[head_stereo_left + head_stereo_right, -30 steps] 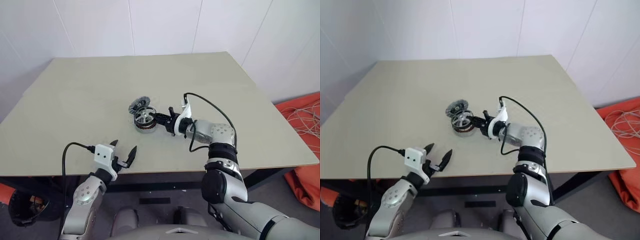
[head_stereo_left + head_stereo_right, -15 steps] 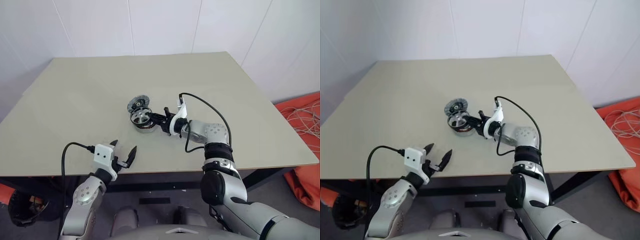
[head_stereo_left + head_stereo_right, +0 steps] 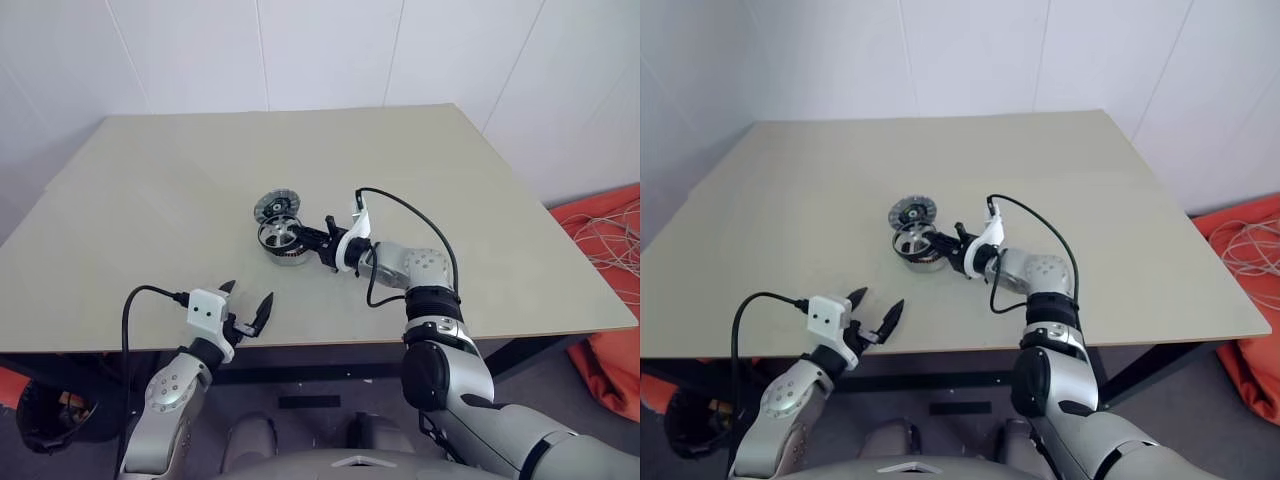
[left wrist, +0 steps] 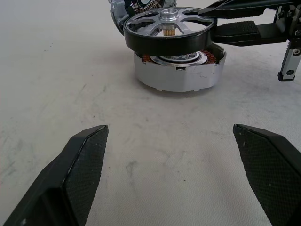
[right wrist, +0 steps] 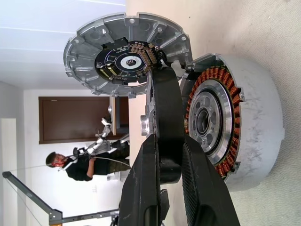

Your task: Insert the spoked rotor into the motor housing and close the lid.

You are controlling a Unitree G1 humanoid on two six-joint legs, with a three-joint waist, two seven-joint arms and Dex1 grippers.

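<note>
My right gripper is shut on the black rim of the spoked rotor. It holds the rotor roughly level, a small gap above the motor housing, slightly off-centre. The housing stands on the table with its copper windings facing the rotor. Just behind the housing the lid stands steeply tilted, its dark inner face toward me. My left gripper hovers open near the table's front edge, with nothing between its fingers, pointing at the housing from a short way off.
The beige table is bare around the parts. An orange heap with pale cables lies on the floor to the right of the table. A person stands far off in the room.
The rotor in my right gripper has edged slightly left over the housing, uncovering more of the lid behind it. My left arm has not moved.
</note>
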